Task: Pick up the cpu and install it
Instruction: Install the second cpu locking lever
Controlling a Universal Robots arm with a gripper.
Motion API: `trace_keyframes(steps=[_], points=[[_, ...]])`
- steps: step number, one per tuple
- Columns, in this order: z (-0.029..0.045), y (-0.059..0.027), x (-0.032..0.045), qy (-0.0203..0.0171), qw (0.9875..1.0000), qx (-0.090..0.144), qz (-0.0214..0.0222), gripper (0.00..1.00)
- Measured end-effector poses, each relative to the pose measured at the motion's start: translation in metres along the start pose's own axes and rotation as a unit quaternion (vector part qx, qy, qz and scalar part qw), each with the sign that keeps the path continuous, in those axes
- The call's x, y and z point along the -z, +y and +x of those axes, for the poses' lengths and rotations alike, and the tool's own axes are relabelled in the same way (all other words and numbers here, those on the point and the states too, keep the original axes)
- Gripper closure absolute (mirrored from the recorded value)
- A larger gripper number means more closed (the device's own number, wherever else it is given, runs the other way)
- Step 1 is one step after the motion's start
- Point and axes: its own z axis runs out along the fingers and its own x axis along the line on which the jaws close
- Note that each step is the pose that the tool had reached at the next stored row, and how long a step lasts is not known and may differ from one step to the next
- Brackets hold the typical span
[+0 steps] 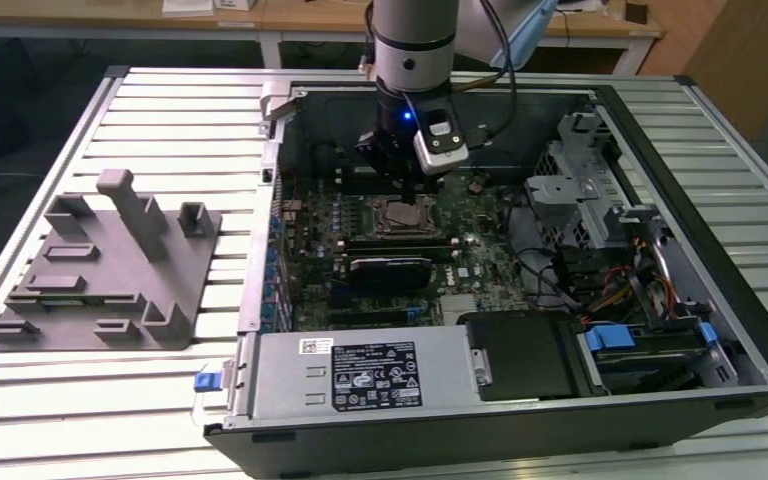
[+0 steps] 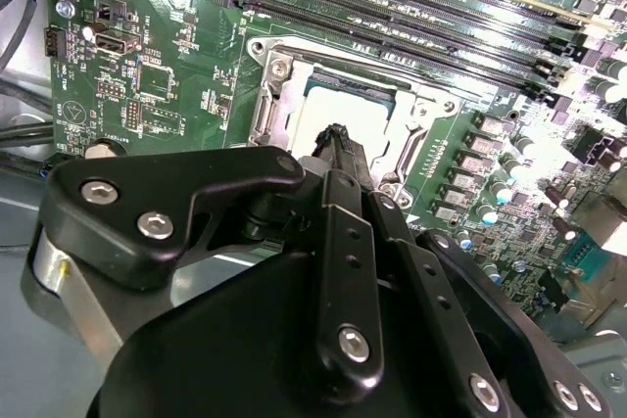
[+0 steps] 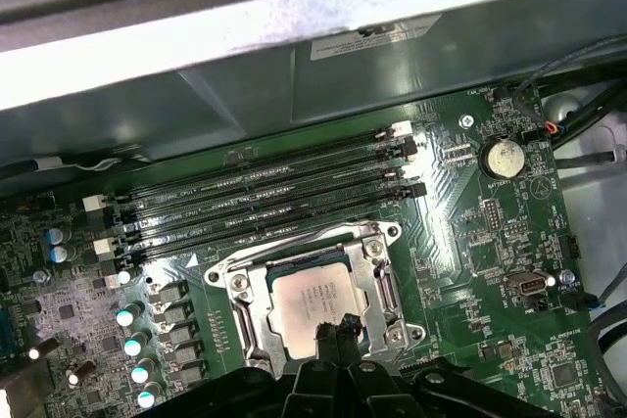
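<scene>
A slatted silver metal worktable (image 1: 37,400) carries an open black desktop computer case (image 1: 704,240) lying on its side, and on the exterior view's left of it, well apart, stands a grey plastic fixture block (image 1: 104,280) with upright posts. Inside the case, the green motherboard (image 1: 478,255) fills the middle, with a grey metal power supply box (image 1: 357,375) along the near edge and a silver drive cage (image 1: 584,200) on the exterior view's right. The silver and black robot arm (image 1: 411,50) reaches down into the case from the far side. Both wrist views show four long black memory slots (image 3: 265,188) running side by side next to the square silver metal socket frame (image 3: 377,286), and a round silver coin battery (image 3: 505,157) sits on the board further off. The black gripper (image 3: 336,332) hangs just above the socket, its two slim fingertips (image 2: 338,149) drawn together and clenched with nothing between them. The cpu (image 3: 313,296), a small flat square chip with a silvery-white metal top, lies flat inside the socket frame, seated in its recess, with the gripper's tips at its edge; whether they touch it I cannot tell.
</scene>
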Motion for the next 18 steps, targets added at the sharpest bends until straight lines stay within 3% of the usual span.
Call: trace_keyframes(steps=[3,12,18], points=[[0.0003,-0.0001,0.001,-0.0003,1.0,0.0,0.0,0.89],[-0.0009,0.0,0.021,-0.0003,1.0,0.0,-0.0001,0.89],[-0.001,0.0,0.0225,-0.0003,1.0,0.0,-0.0001,0.89]])
